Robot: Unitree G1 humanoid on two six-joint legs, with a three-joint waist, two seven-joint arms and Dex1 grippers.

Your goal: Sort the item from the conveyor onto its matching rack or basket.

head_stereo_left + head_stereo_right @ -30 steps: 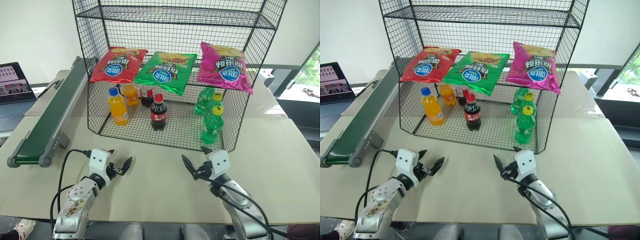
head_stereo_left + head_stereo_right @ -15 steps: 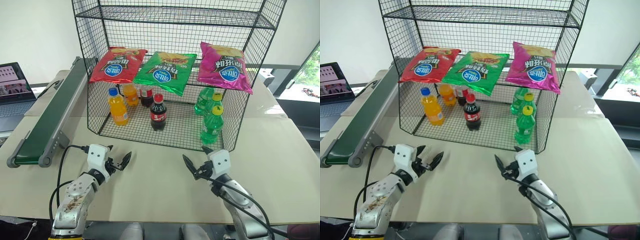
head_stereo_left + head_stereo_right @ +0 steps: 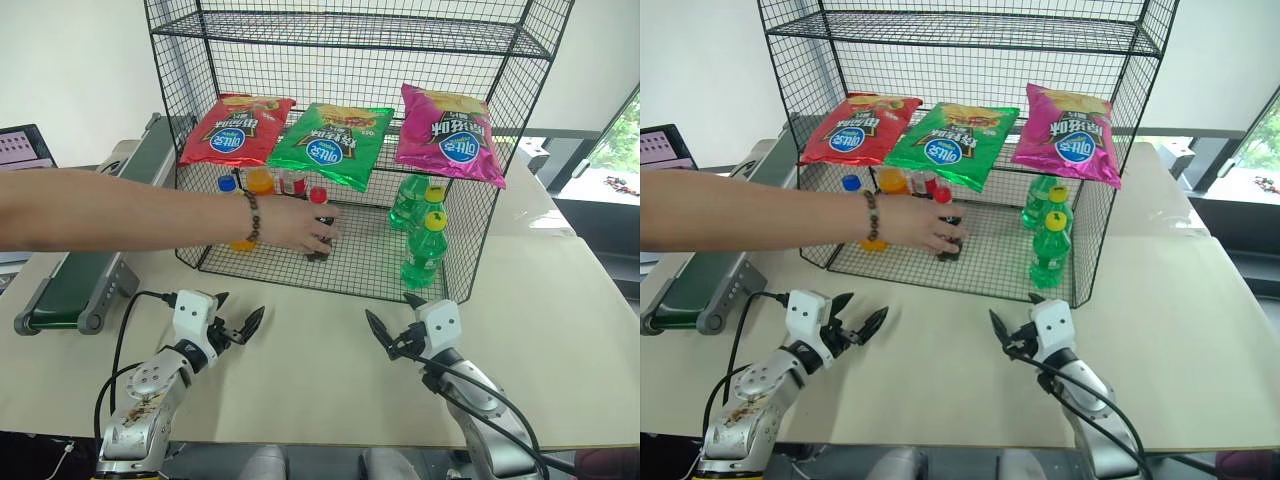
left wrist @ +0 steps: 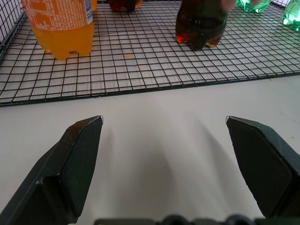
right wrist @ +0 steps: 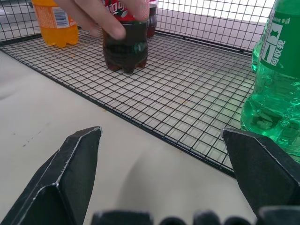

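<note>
The cola bottle [image 5: 125, 49], dark with a red label, stands in the floor tier of the black wire rack [image 3: 455, 265]. A person's hand [image 3: 298, 226] is wrapped around it, the arm reaching in from the left across the conveyor [image 3: 70, 288]. The bottle's red cap [image 3: 318, 195] shows above the fingers. My left gripper [image 3: 238, 318] hovers open over the table in front of the rack, nothing between its fingers. My right gripper [image 3: 390, 315] is open too, in front of the rack's right corner, also holding nothing.
Orange-drink bottles [image 3: 260, 181] and a second cola bottle [image 3: 293, 183] stand at the tier's left and back, green bottles [image 3: 422, 250] at its right. Three crisp bags [image 3: 330, 140] lie on the shelf above. A laptop [image 3: 25, 145] sits beyond the conveyor at the far left.
A person's arm has come in from the left and closed its hand on the front cola bottle in the rack. Both grippers have stayed where they were, open.
</note>
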